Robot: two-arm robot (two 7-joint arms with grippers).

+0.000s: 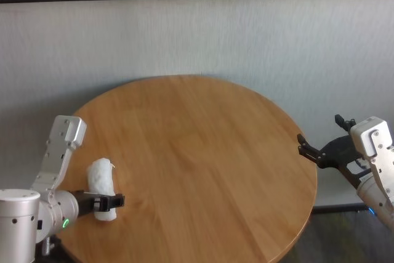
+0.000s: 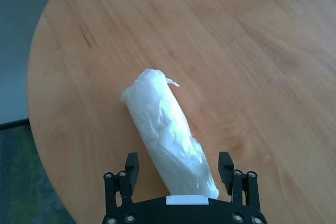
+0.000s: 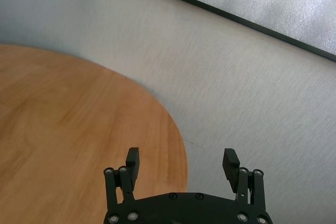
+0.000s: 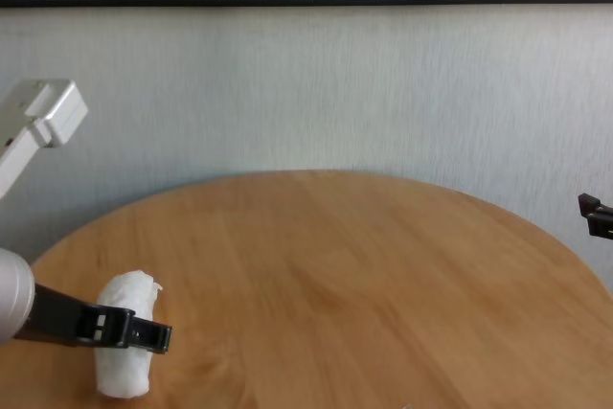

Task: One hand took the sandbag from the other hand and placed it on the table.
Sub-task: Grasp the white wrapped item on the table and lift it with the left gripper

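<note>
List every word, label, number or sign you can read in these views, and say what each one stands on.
None: no readable text shows in any view.
The sandbag is plain white, without print.
The table shows only wood grain.
The left tool, open around the sandbag, and the right tool, open off the table's right edge, carry no lettering; the small white tab at the left tool's base is blank.
The wall behind is unmarked.

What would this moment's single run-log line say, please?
left gripper: open around sandbag on table | right gripper: open, at table's right edge
</note>
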